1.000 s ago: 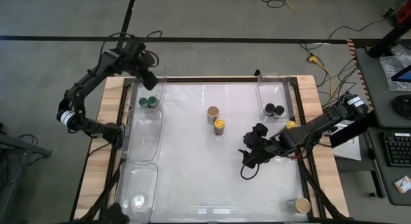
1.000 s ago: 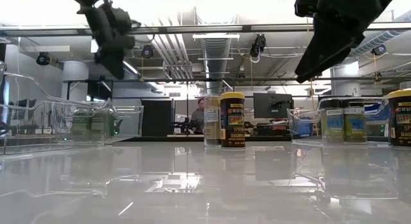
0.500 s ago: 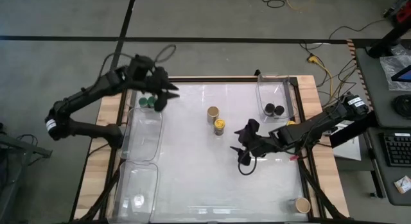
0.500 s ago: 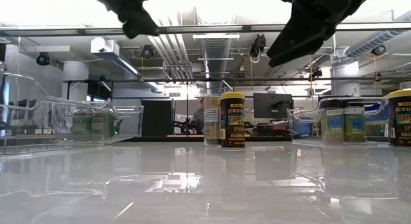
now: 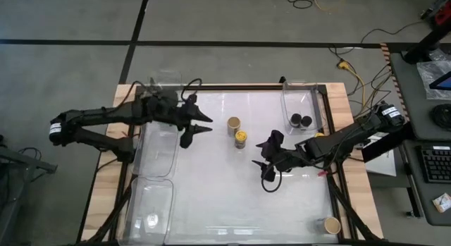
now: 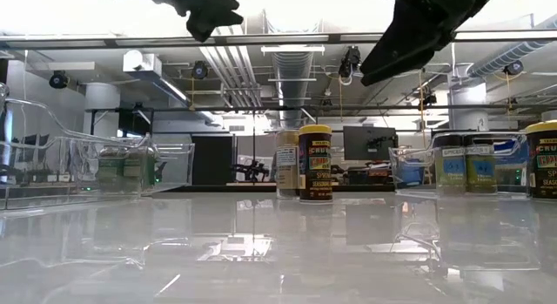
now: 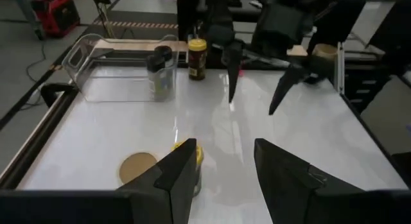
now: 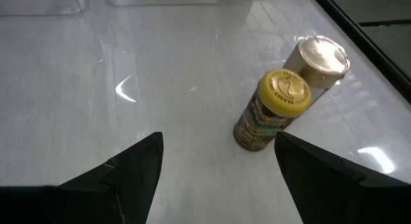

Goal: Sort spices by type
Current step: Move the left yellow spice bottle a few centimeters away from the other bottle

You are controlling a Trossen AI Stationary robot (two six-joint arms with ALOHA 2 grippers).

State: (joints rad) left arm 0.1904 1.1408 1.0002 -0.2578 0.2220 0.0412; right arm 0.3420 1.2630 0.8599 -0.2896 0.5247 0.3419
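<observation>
Two spice jars are standing side by side near the middle of the white table (image 5: pixel 211 197): a yellow-lidded jar (image 5: pixel 241 139) and, touching or just behind it, a tan-lidded jar (image 5: pixel 234 123). The left gripper (image 5: pixel 199 129) is hanging above the table just to the left of this pair, its two fingers spread apart with nothing between them; in its wrist view both lids are showing between and beside the dark fingers (image 7: pixel 176 176). The right gripper (image 5: pixel 263 156) is hovering on the other side of the pair, a little nearer the front edge, its fingers (image 8: pixel 131 166) standing wide apart and empty, with the yellow-lidded jar lying ahead of them. In the low view both grippers are sitting high above the tabletop, clear of the jars.

Two black-lidded jars (image 5: pixel 301 120) are sitting together inside a clear bin (image 5: pixel 287 105) at the back right of the table. Another yellow-lidded jar (image 5: pixel 320 137) is standing just beside that bin, partly hidden by the right arm. A second tan-lidded jar (image 5: pixel 329 224) is standing alone at the front right corner. Three more clear bins (image 5: pixel 156 161) are lying along the left edge, one behind the other; what is in them cannot be made out here.
</observation>
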